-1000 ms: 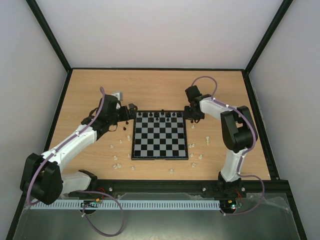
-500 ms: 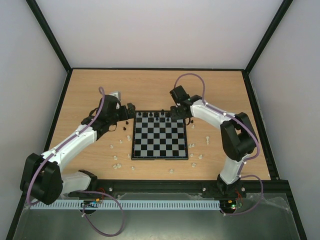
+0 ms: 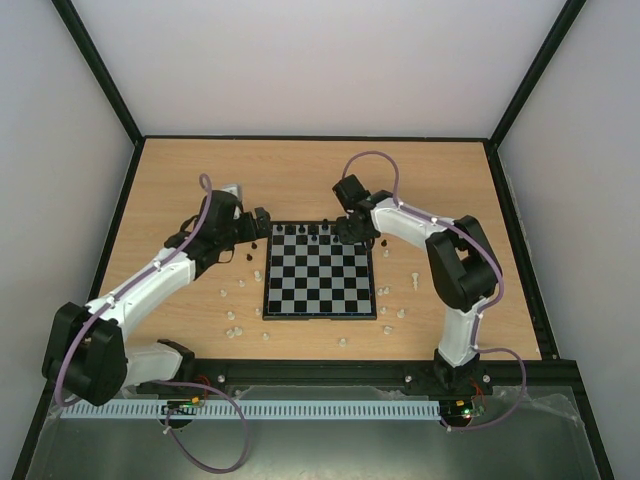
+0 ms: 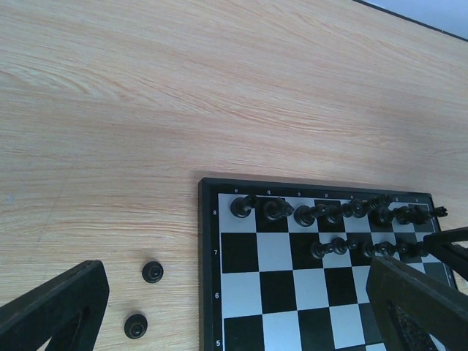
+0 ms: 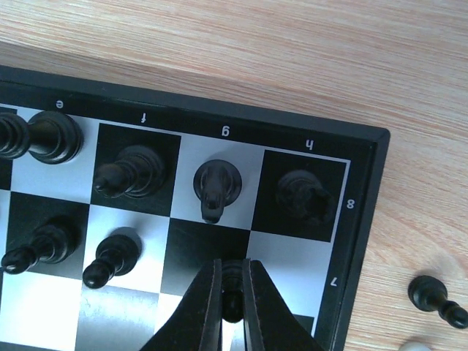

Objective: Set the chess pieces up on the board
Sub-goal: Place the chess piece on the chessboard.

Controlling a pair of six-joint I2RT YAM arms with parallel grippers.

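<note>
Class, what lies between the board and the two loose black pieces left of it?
Bare table, from black pieces to board; left wrist view.

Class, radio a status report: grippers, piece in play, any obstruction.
Right gripper shut on black pawn at g7. Left gripper open, empty, by board. Nothing blocking.

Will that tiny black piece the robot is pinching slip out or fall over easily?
The black piece looks glossy and round, so it may slip between the right gripper's thin jaws. It is smaller than them, so probably light. Neighbouring pieces on the board stand on wide bases, so it should stand unless nudged.
</note>
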